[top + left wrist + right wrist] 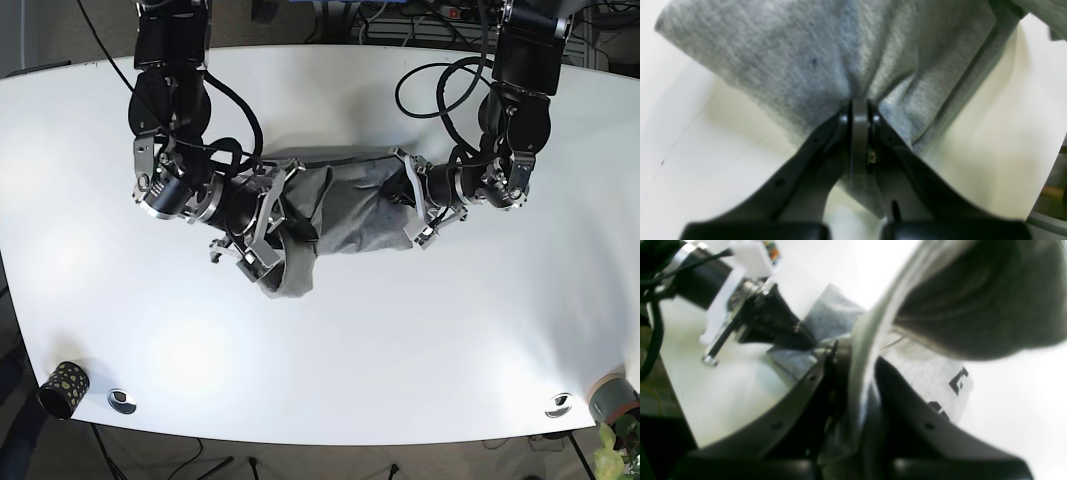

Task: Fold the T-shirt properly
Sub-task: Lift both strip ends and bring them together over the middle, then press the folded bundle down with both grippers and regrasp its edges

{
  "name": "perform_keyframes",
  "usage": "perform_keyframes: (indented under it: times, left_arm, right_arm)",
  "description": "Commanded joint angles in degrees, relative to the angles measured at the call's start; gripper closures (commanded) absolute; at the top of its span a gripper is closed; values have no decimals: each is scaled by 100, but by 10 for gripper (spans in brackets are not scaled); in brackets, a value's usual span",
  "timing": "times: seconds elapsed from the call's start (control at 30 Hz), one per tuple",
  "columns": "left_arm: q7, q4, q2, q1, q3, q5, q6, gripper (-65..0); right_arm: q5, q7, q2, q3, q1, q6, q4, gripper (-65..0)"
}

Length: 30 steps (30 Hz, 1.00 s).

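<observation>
The grey T-shirt (345,205) lies bunched in the middle of the white table (400,340). My left gripper (411,205) is shut on the shirt's edge on the base view's right. In the left wrist view its tips (860,105) pinch a gathered fold of the grey fabric (800,56). My right gripper (283,215) is shut on the shirt's other end. In the right wrist view it (855,356) clamps a raised fold, with a black print (958,380) showing on the cloth below. The left gripper (796,335) also shows there, close by.
A small dark dotted cup (63,388) and a metal ring (122,400) sit at the front left corner. Another metal ring (558,404) and a potted plant (614,405) are at the front right. Cables (430,90) hang over the far side.
</observation>
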Motion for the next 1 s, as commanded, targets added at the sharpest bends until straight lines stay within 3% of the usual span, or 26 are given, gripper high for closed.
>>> perform_keyframes:
  times: [0.0, 0.17, 0.2, 0.27, 0.4, 0.47, 0.53, 0.7, 0.97]
  left_arm:
    - [281, 3, -46, -46, -7, 340, 137, 0]
    - [281, 12, -37, -46, 1, 340, 137, 0]
    - [281, 12, -37, -46, 1, 340, 137, 0]
    - [281, 12, -37, -46, 1, 340, 128, 0]
    - [281, 12, -28, -46, -7, 340, 128, 0]
    - [281, 12, -28, -46, -16, 331, 128, -29]
    - [281, 12, -28, -46, -34, 331, 128, -78]
    - [254, 162, 112, -46, -174, 323, 128, -181]
    - [254, 1032, 596, 77, -1458, 331, 128, -190]
  right_arm:
    - [90, 305, 7, -223, 186, 42, -231, 0]
    - [90, 665, 16, -636, 362, -11, -811, -3]
    - [90, 683, 24, -689, 388, -11, -890, -29]
    - [81, 735, 16, -777, 397, -20, -1022, -114]
    - [81, 850, -11, -795, 485, -20, -1128, -363]
    - [81, 885, -20, -795, 494, -20, -1128, -477]
    - [81, 885, -20, -803, 520, -20, -1128, -537]
    - [116, 885, -20, -803, 511, -20, -961, -560]
    - [116, 858, 42, -777, 265, 33, -407, -560]
